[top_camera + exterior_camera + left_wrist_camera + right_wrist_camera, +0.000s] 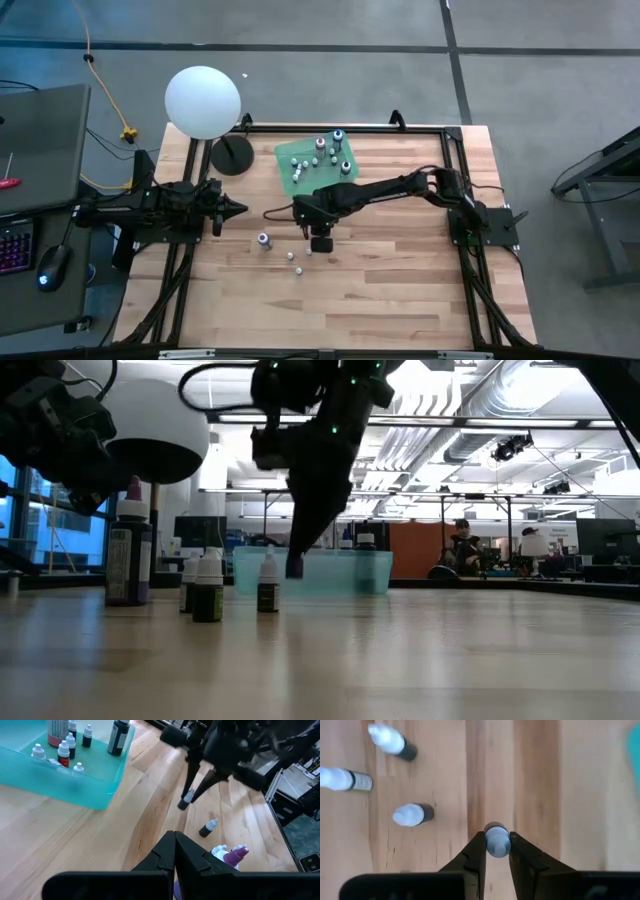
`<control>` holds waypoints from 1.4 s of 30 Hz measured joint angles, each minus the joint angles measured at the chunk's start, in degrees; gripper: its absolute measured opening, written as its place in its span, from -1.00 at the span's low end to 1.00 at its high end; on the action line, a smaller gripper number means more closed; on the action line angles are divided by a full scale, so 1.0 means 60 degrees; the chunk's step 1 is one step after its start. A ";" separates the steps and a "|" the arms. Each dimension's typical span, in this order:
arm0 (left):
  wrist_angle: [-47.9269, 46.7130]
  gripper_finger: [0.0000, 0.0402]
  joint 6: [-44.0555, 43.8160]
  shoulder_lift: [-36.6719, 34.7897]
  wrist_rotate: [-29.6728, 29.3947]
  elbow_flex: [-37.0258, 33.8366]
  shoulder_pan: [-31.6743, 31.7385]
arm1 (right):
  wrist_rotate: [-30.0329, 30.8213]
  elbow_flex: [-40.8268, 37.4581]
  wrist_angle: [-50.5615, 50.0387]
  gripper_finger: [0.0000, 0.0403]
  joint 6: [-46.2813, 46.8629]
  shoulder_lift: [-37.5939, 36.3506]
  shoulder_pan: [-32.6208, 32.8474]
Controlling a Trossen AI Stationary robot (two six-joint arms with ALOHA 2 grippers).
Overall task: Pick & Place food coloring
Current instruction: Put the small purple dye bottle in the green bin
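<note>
A green tray (285, 158) at the far middle of the table holds several small food coloring bottles (322, 148). More bottles stand on the wood near the middle: a purple one (264, 240) and three tiny white-capped ones (291, 256), also seen in the right wrist view (412, 815). My right gripper (312, 236) reaches in from the right, points down over these and is shut on one tiny bottle (497, 840). My left gripper (238, 209) waits shut at the table's left, level above the wood. My right gripper pinches the tiny bottle at its whitish cap (188, 796) between its two fingers (476, 851). The fingers come from above, pointing down. The bottle stands upright below them, its dark body (294, 568) lifted a little clear of the table.
A big white globe lamp (203, 101) on a dark round base (232, 156) stands at the far left corner beside the tray. Bare wood lies toward the near edge and the right. A laptop, keyboard and mouse sit off the table to the left.
</note>
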 joint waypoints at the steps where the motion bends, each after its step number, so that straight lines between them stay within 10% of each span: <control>1: -0.0004 -1.00 0.0000 0.0000 0.0000 0.0000 0.0004 | -0.0019 0.0000 0.0002 -0.73 0.0025 -0.0103 -0.0043; 18: 0.0006 -1.00 0.0000 0.0000 -0.0011 0.0000 0.0001 | 0.1530 0.0000 0.0442 -0.73 0.1046 -0.2211 -0.1628; 42: 0.0000 -1.00 0.0000 0.0000 0.0004 0.0000 0.0001 | 0.2791 0.0004 0.1375 -0.73 0.4951 -0.2092 -0.2945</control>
